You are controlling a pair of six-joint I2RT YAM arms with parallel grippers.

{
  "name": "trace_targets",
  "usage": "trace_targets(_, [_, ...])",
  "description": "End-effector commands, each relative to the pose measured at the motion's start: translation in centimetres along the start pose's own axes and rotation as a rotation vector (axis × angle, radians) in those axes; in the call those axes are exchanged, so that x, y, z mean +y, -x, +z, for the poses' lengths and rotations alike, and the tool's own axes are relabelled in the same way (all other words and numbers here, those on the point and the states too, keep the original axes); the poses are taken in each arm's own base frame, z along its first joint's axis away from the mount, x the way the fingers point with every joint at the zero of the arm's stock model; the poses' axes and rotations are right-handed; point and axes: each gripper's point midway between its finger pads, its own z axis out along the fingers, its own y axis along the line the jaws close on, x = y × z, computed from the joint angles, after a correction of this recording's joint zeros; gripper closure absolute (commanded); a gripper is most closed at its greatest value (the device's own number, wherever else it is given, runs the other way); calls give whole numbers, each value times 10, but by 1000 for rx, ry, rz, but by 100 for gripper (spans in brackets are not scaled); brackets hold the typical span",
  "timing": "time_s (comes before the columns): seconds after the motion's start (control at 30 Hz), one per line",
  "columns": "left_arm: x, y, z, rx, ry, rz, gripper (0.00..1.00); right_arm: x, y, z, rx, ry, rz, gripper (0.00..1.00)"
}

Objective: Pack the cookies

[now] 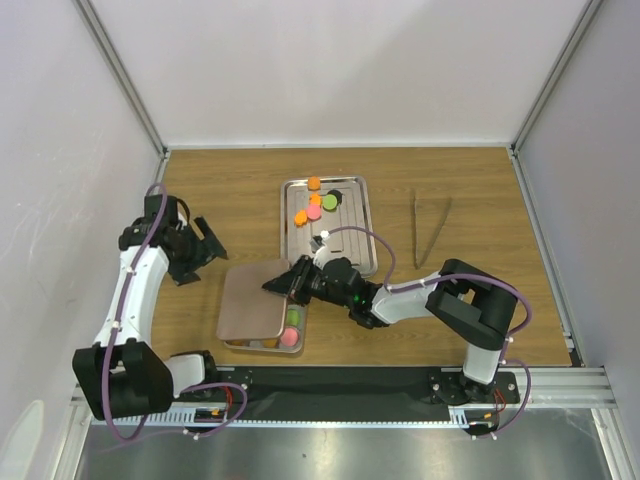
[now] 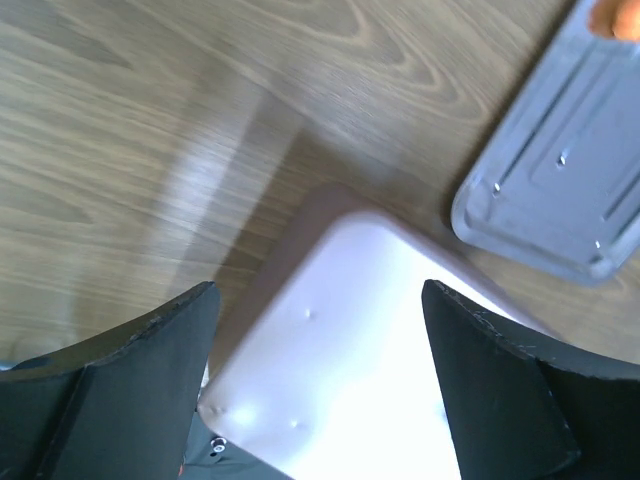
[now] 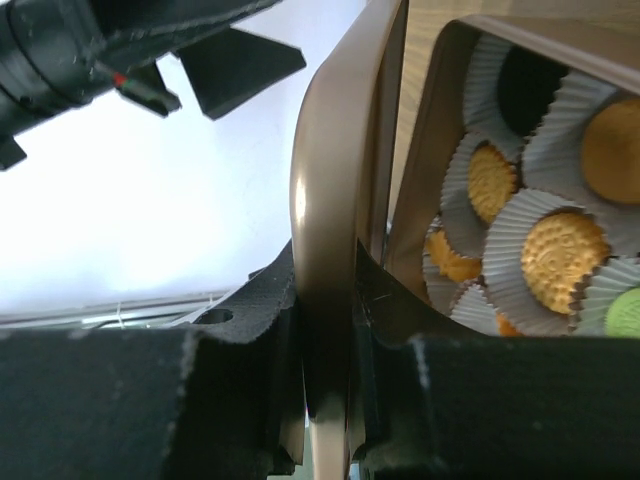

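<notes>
Over the box [image 3: 428, 150], right gripper [image 3: 325, 300] pinches the lid [image 3: 330, 180]; cookies [image 3: 565, 247] inside.

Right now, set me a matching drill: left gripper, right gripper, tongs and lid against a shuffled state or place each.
1 left gripper
2 right gripper
3 tongs
4 lid

A partly over the cookie box
B open, nothing held
C on the table, right of the steel tray
D shut on the lid's rim

Pairs: 1-B, 2-D, 3-C, 4-A
</notes>
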Motion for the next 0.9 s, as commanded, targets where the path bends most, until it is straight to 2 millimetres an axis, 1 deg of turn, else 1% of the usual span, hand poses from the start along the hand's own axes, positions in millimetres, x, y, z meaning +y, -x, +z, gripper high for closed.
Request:
trace_targets(0.0, [-15, -4, -4, -11, -107, 53, 11, 19, 11, 1, -60, 85, 20, 100])
trace_targets(0.1, [-17, -9, -3, -4, -121, 66, 10, 12, 8, 1, -51, 75, 28, 100])
trace_targets(0.27, [-23, -15, -4, -2, -160, 99, 4, 4, 7, -3, -54, 77, 51, 100])
trace_targets(0.3, [-24, -16, -4, -2, -166, 101, 3, 4, 6, -4, -51, 80, 52, 100])
trace_targets(0.63, [-22, -24, 1, 16, -175, 116, 3, 0, 4, -9, -44, 77, 58, 100])
trace_targets(0.77, [-19, -28, 5, 28, -173, 118, 2, -4, 5, -11, -46, 74, 65, 98])
trace_targets(0.87, [-17, -33, 9, 45, -171, 115, 2, -4, 5, -12, -48, 75, 70, 94])
